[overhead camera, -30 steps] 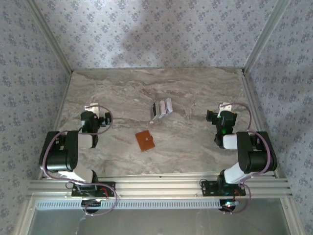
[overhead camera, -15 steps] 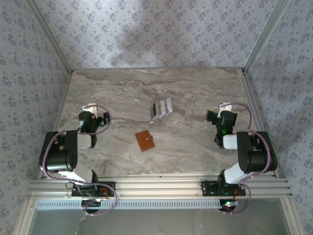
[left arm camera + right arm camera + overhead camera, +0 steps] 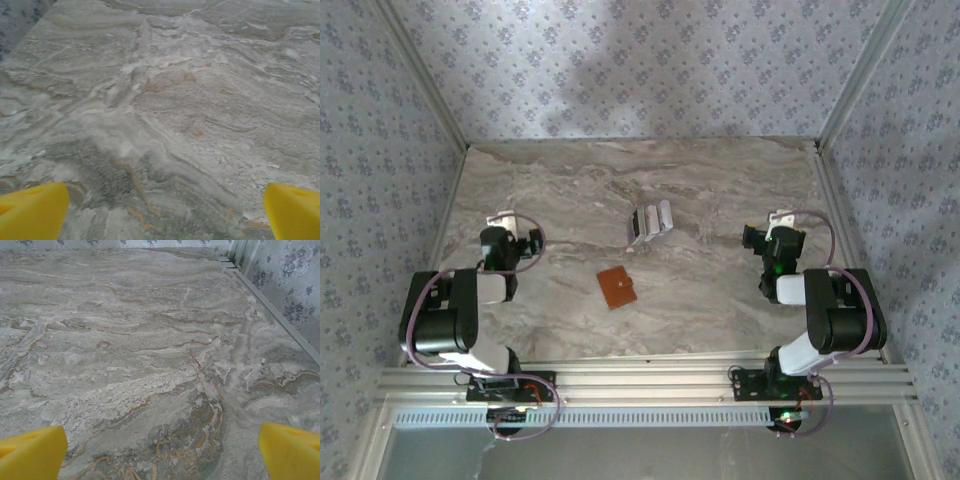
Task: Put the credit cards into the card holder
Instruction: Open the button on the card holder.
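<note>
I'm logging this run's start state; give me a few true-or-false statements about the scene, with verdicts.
1. The small flat tan-brown leather card holder lies nearer the arm bases than the cluster of thin white and dark credit cards. True.
2. The cards are already in the holder. False: they lie apart from it on the marble table.
3. The left gripper holds a card. False: it is open and empty.
4. The right gripper is open. True.

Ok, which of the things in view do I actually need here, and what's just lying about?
For the job: credit cards; card holder; left gripper, open; right gripper, open.
Just surroundings: marble table; patterned walls; metal rail at the near edge.
</note>
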You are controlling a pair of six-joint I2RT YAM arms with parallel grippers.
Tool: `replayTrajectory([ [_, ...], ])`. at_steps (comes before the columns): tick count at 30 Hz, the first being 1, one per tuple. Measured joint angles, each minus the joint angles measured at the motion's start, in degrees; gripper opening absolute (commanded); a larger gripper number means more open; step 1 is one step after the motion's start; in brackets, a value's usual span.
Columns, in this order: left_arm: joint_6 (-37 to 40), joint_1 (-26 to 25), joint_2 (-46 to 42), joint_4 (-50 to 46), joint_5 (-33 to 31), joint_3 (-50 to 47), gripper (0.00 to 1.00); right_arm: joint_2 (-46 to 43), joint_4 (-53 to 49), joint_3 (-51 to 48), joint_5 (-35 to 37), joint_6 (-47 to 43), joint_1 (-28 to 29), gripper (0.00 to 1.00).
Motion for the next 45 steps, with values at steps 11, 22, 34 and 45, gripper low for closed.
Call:
replayTrajectory([
  [11,-13.6,-10.4,-14.1,-35.6,-17.2,21.5,1.00,-16.5,-22.5,10.1,10.1,3.8,6.8,1.00],
  [22,-27.5,-11.2,-27.8,-51.5,-5.5,21.4,0.94,-28.1,-51.5,19.8,1.2,31.8,-1.2,0.99],
  [34,-35.8,-23.6,-23.9,-53.0,13.9,14.3,0.30,-13.2,-59.7,27.8,3.2,26.2,38.5,0.44],
  [45,-39.6,-25.9,-11.0,-43.8,24.1,9.1,0.18,9.0,-56.7,37.5,-2.4,23.3,55.5,0.23],
])
